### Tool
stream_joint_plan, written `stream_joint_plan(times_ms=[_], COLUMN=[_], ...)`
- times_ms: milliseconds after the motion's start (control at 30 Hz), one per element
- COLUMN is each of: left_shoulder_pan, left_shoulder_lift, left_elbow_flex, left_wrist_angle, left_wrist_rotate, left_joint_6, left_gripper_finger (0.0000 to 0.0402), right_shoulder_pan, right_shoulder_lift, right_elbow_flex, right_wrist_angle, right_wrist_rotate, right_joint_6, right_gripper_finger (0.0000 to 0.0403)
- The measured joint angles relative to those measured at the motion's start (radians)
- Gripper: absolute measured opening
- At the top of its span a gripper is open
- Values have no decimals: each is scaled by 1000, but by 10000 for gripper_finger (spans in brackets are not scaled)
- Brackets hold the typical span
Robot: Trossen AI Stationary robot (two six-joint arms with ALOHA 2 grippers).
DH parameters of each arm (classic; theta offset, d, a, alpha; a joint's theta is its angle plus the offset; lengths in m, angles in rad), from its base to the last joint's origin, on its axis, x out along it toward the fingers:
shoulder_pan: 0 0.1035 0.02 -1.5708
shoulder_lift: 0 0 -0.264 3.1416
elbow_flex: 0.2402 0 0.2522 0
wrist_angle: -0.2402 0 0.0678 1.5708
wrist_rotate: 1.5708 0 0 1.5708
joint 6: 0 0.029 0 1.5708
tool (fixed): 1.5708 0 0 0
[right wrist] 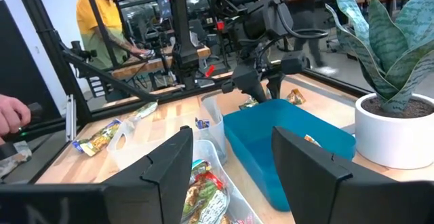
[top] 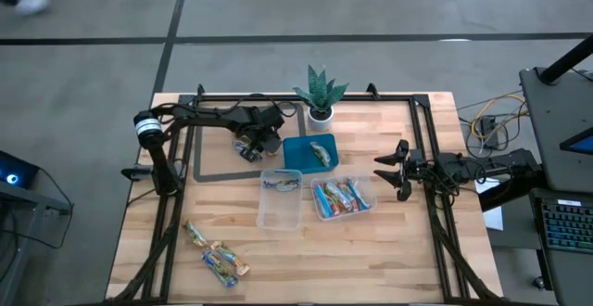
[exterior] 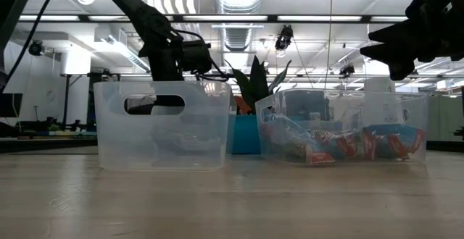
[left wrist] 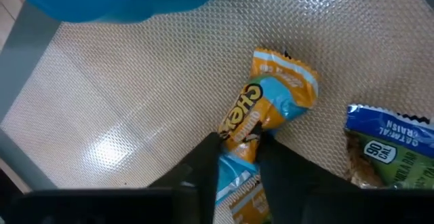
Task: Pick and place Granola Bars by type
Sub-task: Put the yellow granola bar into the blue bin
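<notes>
In the left wrist view my left gripper (left wrist: 239, 144) is shut on an orange-and-blue granola bar (left wrist: 268, 98) over the grey mat (left wrist: 135, 102). This is left of the teal tray (top: 298, 148), where my left gripper (top: 255, 139) shows in the high view. A blue-wrapped bar (left wrist: 386, 146) lies flat beside it. One bar (top: 321, 153) lies in the teal tray and one (top: 283, 184) in the left clear tub (top: 278, 215). Several bars (top: 341, 197) fill the right tub. Loose bars (top: 215, 255) lie near the table's near-left corner. My right gripper (top: 397, 169) hangs open right of the tubs. My left gripper pinches the orange-and-blue bar between its two fingers, about its middle (left wrist: 245, 130), coming from above with the fingers (left wrist: 207, 159) across the bar. One crimped end (left wrist: 288, 75) sticks out past the fingertips. Whether the bar rests on the mat or is lifted, I cannot tell.
A potted plant (top: 320, 97) stands at the far edge behind the teal tray. A dark metal frame (top: 422, 139) runs round the table. A person in a yellow shirt (right wrist: 112, 20) shows in the room beyond. Bare wood lies along the near edge (top: 371, 260).
</notes>
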Motion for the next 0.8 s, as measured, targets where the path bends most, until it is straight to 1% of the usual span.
stream_joint_plan(times_ms=[133, 200, 467, 800], left_shoulder_pan=[0, 0, -1, -1], left_shoulder_lift=[0, -1, -15, -18], left_elbow_flex=[0, 0, 9, 106], left_wrist_angle=[1, 1, -12, -111], left_wrist_rotate=[1, 2, 7, -11], left_joint_6=[-2, -3, -3, -15], left_gripper_finger=[23, 8, 0, 1], right_shoulder_pan=[0, 0, 0, 0], right_shoulder_lift=[0, 0, 0, 0], right_elbow_flex=[0, 0, 0, 0], right_wrist_angle=[0, 0, 0, 0], right_wrist_rotate=[0, 0, 0, 0], right_joint_6=[0, 0, 0, 0], right_gripper_finger=[189, 189, 189, 189])
